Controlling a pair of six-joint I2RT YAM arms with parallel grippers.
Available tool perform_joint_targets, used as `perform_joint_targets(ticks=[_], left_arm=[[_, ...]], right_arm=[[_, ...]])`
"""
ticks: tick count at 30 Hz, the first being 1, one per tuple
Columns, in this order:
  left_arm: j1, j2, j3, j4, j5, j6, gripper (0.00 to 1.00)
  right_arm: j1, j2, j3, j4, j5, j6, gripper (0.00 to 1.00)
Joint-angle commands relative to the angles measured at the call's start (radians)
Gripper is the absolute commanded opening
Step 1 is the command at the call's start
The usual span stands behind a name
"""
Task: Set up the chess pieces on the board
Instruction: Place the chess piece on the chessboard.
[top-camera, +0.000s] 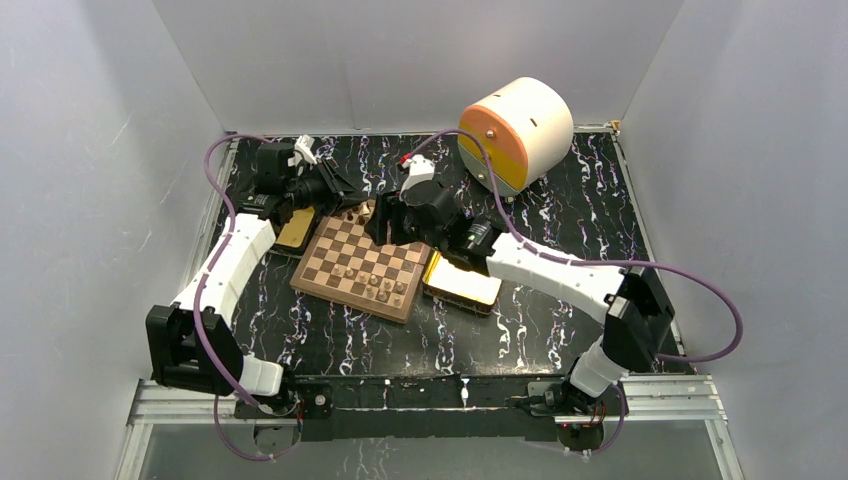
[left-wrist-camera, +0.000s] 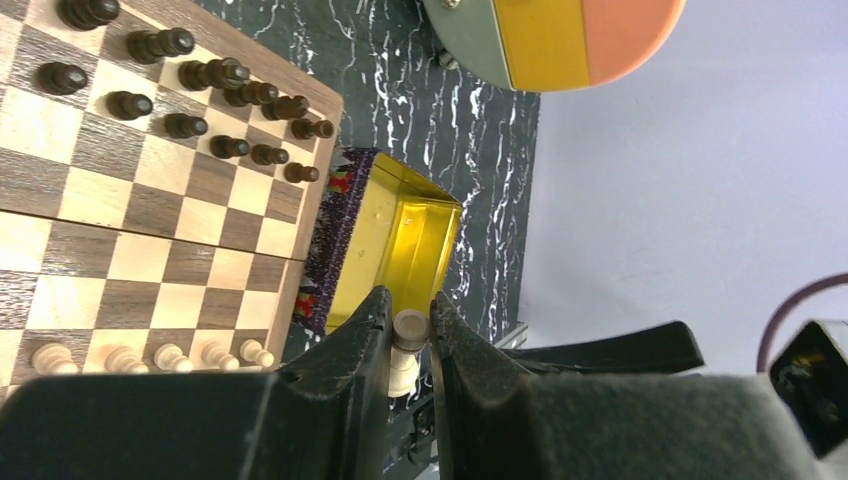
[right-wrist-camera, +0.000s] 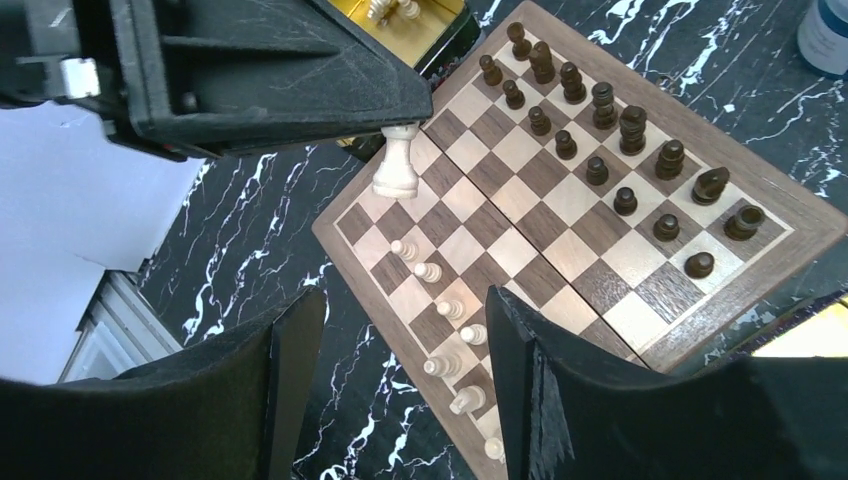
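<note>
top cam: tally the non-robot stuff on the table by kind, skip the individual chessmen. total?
board: 1
gold trays: 2
cream-and-orange drum: 1
Total: 4

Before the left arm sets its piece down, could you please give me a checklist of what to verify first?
1. Grip: the left gripper is shut on the pale piece, which hangs base down: ok.
2. Target: the corner square of the board nearest the piece is bare: ok.
3. Neighbours: the pale pawns along that edge stand upright: ok.
4. Room: the right gripper is open and empty over the board, close to the left one. Whether there is enough clearance: cannot tell.
5. Height of the piece above the board: cannot tell.
</note>
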Motion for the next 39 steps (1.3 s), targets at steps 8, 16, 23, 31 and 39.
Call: perform_joint_targets(ticks=[8, 16, 23, 31, 39], left_arm=[[-0.010, -0.049, -0.029, 0.057, 0.106, -0.038, 0.03], [-0.012, -0.069, -0.058, 0.055, 0.160, -0.046, 0.03], [-0.019, -0.055, -0.073, -0.012, 0.236, 0.025, 0.02], [-0.023, -0.038, -0.093, -0.060, 0.324, 0.089, 0.01], [-0.027, -0.018, -0.060, -0.152, 0.359, 0.163, 0.00]], right_arm=[[-0.009, 0.087, 0.127, 0.064, -0.023, -0.027, 0.67], [-0.040, 0.109, 0.129, 0.066, -0.032, -0.056, 0.51], [-0.061, 0.041, 0.025, 0.176, -0.089, -0.197, 0.17], [-0.086, -0.030, -0.078, 0.251, -0.187, -0.346, 0.09], [-0.088, -0.071, -0.154, 0.294, -0.258, -0.399, 0.07]])
